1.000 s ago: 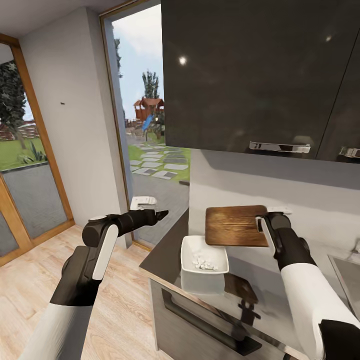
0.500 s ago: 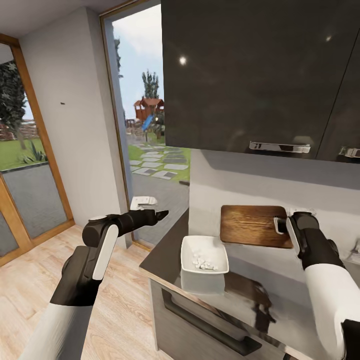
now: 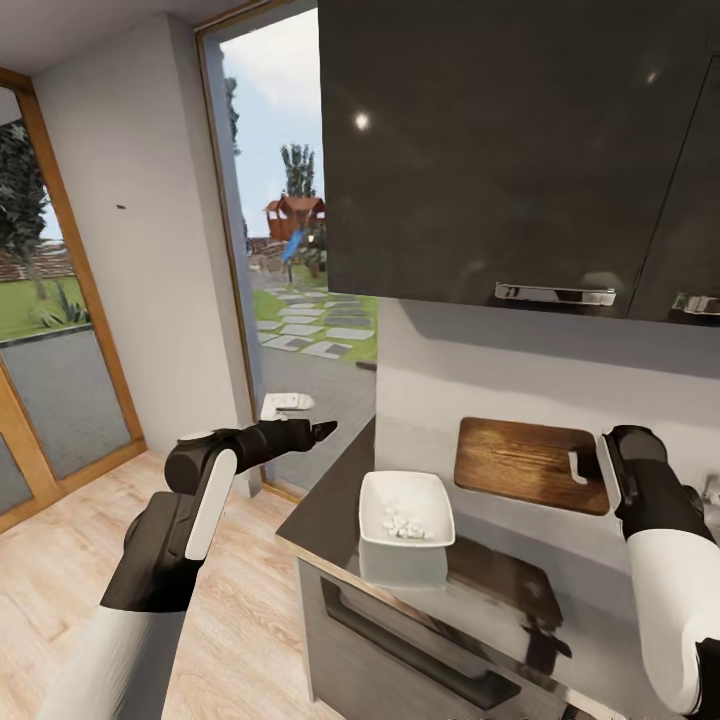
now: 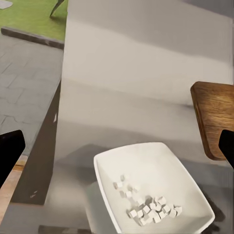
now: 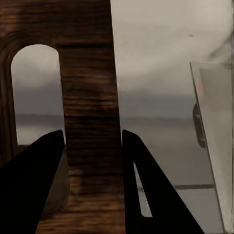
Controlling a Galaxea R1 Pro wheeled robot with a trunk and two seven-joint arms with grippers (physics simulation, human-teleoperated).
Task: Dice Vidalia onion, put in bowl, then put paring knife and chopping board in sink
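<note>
1. The right gripper has its 2 jaws clamped on the end strip of the chopping board, just beside the oval handle slot. The left gripper hangs off the counter's end with its jaws apart and nothing between them.
2. The board is held in the air above the countertop, roughly level, between the bowl and the sink, whose steel rim shows in the right wrist view.
3. The likely risk is the board pivoting in the grip: only a narrow strip is pinched and most of the board's weight hangs out to one side, so a quick swing could let it droop or slide free.
4. A low carry could clip the sink rim or the bowl and scatter the diced onion.
5. The board is dark brown wood grain with rounded corners. The bowl is white and glossy and holds small pale cubes.
</note>
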